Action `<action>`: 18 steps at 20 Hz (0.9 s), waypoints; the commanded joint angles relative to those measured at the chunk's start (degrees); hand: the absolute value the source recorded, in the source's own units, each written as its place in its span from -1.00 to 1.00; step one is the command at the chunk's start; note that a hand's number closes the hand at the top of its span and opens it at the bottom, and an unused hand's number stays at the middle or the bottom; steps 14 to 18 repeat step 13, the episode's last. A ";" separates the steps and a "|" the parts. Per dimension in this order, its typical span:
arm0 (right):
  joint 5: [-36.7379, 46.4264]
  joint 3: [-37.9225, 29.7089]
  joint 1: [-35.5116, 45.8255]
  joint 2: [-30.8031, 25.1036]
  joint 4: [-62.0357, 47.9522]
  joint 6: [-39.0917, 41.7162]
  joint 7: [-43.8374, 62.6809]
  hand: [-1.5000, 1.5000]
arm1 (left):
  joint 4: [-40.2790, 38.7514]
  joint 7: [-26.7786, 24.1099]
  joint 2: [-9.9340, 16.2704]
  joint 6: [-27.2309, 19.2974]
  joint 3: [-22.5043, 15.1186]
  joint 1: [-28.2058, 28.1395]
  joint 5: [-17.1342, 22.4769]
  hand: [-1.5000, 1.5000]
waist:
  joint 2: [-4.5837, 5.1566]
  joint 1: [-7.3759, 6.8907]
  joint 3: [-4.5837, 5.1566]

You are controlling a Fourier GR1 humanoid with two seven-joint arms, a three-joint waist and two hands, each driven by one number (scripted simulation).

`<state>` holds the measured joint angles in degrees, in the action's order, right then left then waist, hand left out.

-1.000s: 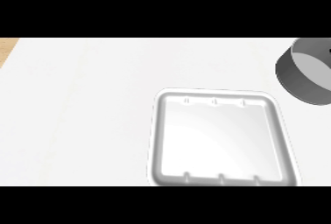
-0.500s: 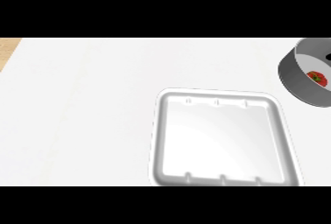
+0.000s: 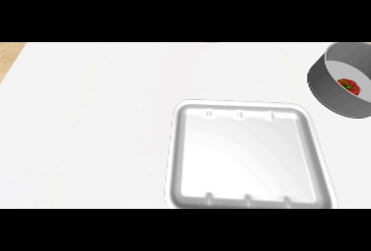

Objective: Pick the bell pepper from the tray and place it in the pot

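A white tray (image 3: pixel 187 162) lies on the counter at the lower middle of the head view, with nothing in it. At the right edge stands a grey pot (image 3: pixel 328 88), partly cut off by the frame. Inside it lies the red bell pepper (image 3: pixel 349 85) with its green stem showing. Neither hand appears in the view.
The white counter (image 3: pixel 87 122) stretches wide to the left of the tray. A strip of wooden surface (image 3: pixel 9 54) shows at the upper left corner, beyond the counter's edge.
The pot has shifted slightly, so more of it shows at the right edge. The bell pepper inside it has come into sight. The tray has not moved.
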<state>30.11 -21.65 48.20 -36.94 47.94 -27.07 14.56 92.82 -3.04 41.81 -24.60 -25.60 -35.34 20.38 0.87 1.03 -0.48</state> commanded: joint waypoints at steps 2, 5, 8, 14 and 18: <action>-6.58 -4.52 0.15 1.34 -0.13 0.78 -4.68 -1.00 | 5.99 -2.63 -0.91 -2.50 8.73 14.02 1.02 0.00 | -0.55 2.15 0.01; -9.28 -6.55 -0.32 0.78 -0.88 2.64 -6.63 -1.00 | 5.01 -2.34 -1.80 -3.25 7.89 14.39 0.81 0.00 | -0.45 3.02 0.12; -11.94 -7.96 -1.89 1.08 -0.20 4.85 -9.23 -1.00 | 5.81 -2.49 -0.63 -3.37 8.41 13.53 1.31 0.00 | -0.91 3.86 0.12; -15.57 -10.50 -5.60 1.96 1.04 6.92 -12.85 -1.00 | 5.64 -3.04 -0.12 -3.76 8.79 12.10 2.43 0.00 | -1.38 5.11 0.22; -15.57 -10.50 -5.60 1.96 1.04 6.92 -12.85 -1.00 | 5.64 -3.04 -0.12 -3.76 8.79 12.10 2.43 0.00 | -1.38 5.11 0.22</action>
